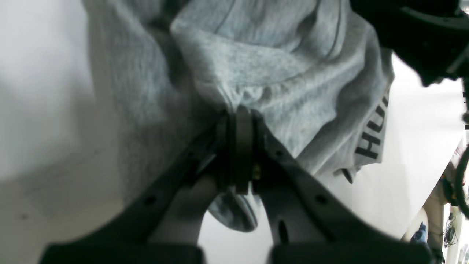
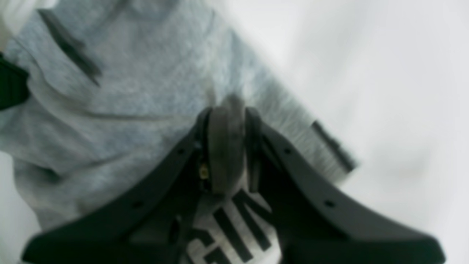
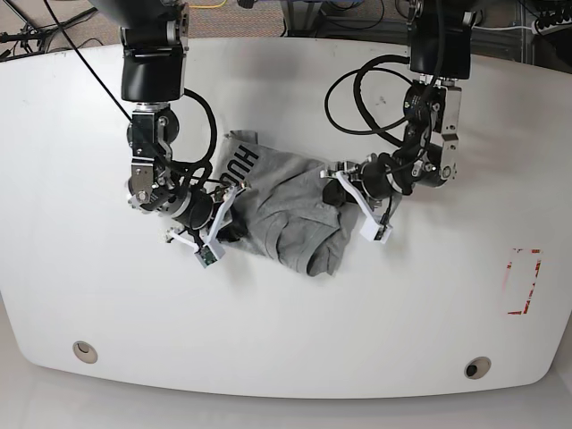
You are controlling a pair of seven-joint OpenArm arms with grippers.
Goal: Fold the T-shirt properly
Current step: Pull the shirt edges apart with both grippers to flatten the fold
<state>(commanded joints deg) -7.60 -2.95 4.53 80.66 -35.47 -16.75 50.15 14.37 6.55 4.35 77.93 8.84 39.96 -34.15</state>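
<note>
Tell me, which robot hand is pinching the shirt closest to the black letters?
The right gripper, on the left of the base view. It grips the T-shirt beside the black lettering; the left gripper pinches plain grey cloth at the far edge.

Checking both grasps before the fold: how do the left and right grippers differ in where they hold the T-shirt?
In the base view, the left gripper pinches the T-shirt at its plain grey right side, while the right gripper pinches its left side, below the black lettering. The left wrist view shows letters off to the side of the left gripper; the right wrist view shows letters directly under the right gripper. Both are shut on bunched fabric.
</note>
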